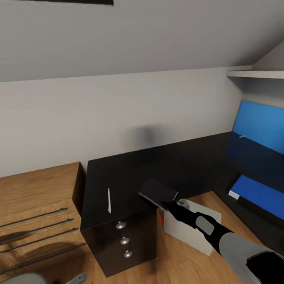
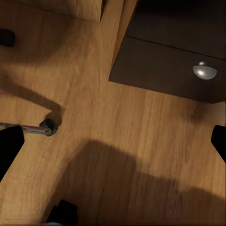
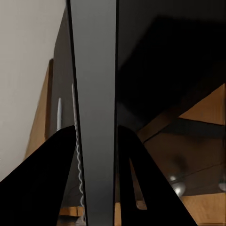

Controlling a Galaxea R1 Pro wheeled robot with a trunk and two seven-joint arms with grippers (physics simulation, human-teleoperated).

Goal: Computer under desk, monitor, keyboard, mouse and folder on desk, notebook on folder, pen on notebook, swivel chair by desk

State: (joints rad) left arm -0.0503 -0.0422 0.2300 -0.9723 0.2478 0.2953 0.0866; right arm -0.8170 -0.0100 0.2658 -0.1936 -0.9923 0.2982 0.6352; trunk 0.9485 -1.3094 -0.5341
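Right pincer (image 1: 171, 204) clamped on notebook (image 1: 157, 192), held edgewise above black surface (image 1: 119, 177) by drawer unit (image 1: 125, 239) | thin, light, stiff-looking; likely slips if pinched shallow, so grip deep along spine | pen (image 1: 108, 200) lying apart on surface | folder (image 1: 267, 199) far right | left pincer (image 2: 113, 141) spread wide over floor (image 2: 94, 117)

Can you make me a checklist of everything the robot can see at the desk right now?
Surface: black desk, mostly bare.
Job's things: pen lies on the desk above the drawers; notebook held over the desk edge; blue folder lies on the desk's right wing; computer stands on the floor.
Clutter: nothing seen.
Grippers: right gripper shut on the notebook; left gripper open above the floor.
Cables: nothing seen.
Surroundings: wooden dresser, wall shelf, blue wall panel.
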